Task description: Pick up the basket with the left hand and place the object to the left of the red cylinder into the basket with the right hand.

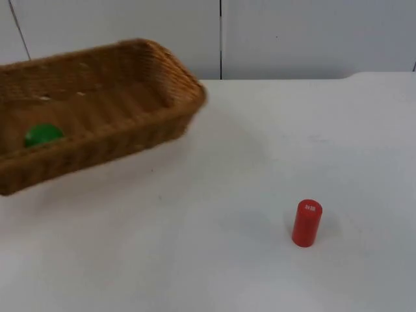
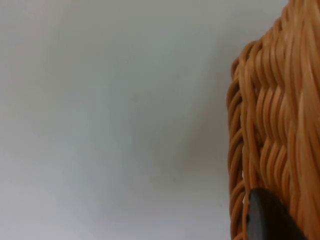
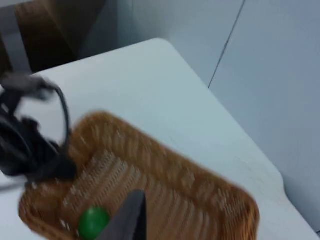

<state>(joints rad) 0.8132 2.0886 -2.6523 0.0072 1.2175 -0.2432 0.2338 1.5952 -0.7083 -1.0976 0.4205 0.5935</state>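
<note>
The woven basket [image 1: 97, 110] is seen lifted and tilted over the white table [image 1: 214, 247] in the top view; from the right wrist, the left gripper [image 3: 47, 167] is shown clamped on its rim. A green object [image 1: 43, 134] lies inside. The red cylinder [image 1: 307, 223] stands well apart, its white label unreadable. The right gripper's [image 3: 125, 220] finger state cannot be told.

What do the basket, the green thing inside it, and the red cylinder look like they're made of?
Basket: woven wicker or rattan, tan and slightly glossy; the braided strands show plainly in the left wrist view. Green ball: smooth, solid colour, probably plastic or painted wood; rounded, though its exact shape is unclear. Red cylinder: smooth, evenly red with a small white label on top, likely painted wood or plastic.
</note>
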